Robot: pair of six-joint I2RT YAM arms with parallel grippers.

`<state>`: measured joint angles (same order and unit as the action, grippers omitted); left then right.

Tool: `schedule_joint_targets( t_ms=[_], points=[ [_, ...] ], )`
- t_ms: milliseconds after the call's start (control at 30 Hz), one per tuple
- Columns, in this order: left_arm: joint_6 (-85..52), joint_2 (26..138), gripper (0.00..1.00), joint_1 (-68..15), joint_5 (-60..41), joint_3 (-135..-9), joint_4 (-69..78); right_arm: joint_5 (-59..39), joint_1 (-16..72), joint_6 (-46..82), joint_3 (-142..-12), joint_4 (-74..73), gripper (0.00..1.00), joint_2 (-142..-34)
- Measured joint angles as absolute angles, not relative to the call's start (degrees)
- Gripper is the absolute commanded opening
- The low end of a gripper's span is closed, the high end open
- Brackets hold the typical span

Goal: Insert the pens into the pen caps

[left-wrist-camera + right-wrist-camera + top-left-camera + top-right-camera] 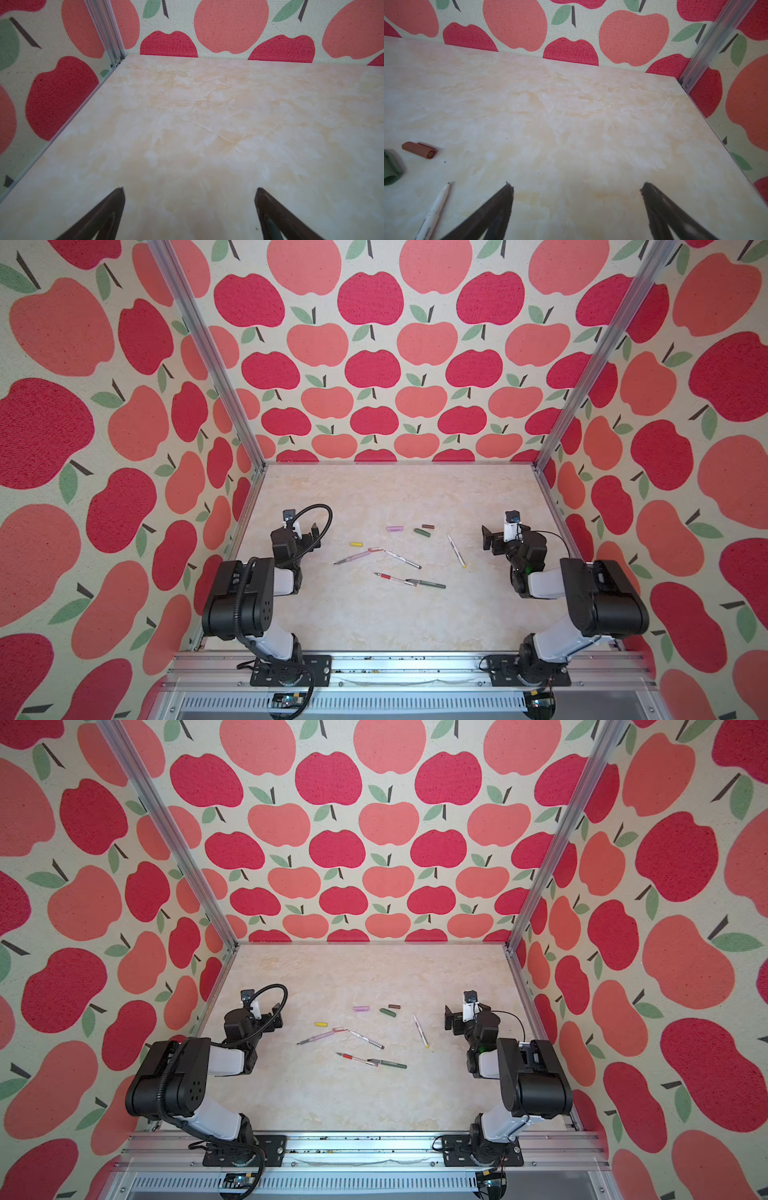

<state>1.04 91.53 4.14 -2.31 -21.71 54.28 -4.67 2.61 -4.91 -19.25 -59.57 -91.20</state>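
Five pens lie mid-table in both top views: pink (353, 557), white-and-brown (402, 559), red (395, 579), dark green (426, 583), white-and-yellow (456, 551). Farther back lie the caps: yellow (356, 544), lilac (395, 528), dark green (422, 532), brown (428, 526); a small red cap (376, 549) sits by the pink pen's end. My left gripper (316, 536) hovers open left of the yellow cap, over bare table (190, 189). My right gripper (485, 538) is open right of the white-and-yellow pen (436, 209), with the brown cap (419, 149) and green cap (391, 170) off to its side.
Apple-patterned walls (374, 364) with aluminium corner posts (208, 356) enclose the marble-look table (374, 622) on three sides. Both arm bases stand on a metal rail (407, 668) along the near edge.
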Motion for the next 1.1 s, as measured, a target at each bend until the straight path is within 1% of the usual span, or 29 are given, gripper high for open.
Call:
schedule_joint_targets(
  t_ms=[700, 1100],
  points=[
    [1.0, 91.5, 0.99, 4.1, -2.3, -21.7, 54.3, -4.9, 2.6, -4.9, -19.3, -59.5, 0.99, -91.2],
    [0.8, 91.5, 0.99, 6.3, -3.7, -21.8, 53.3, 2.9, 2.7, -4.2, -20.6, -55.7, 0.99, -90.7]
  ],
)
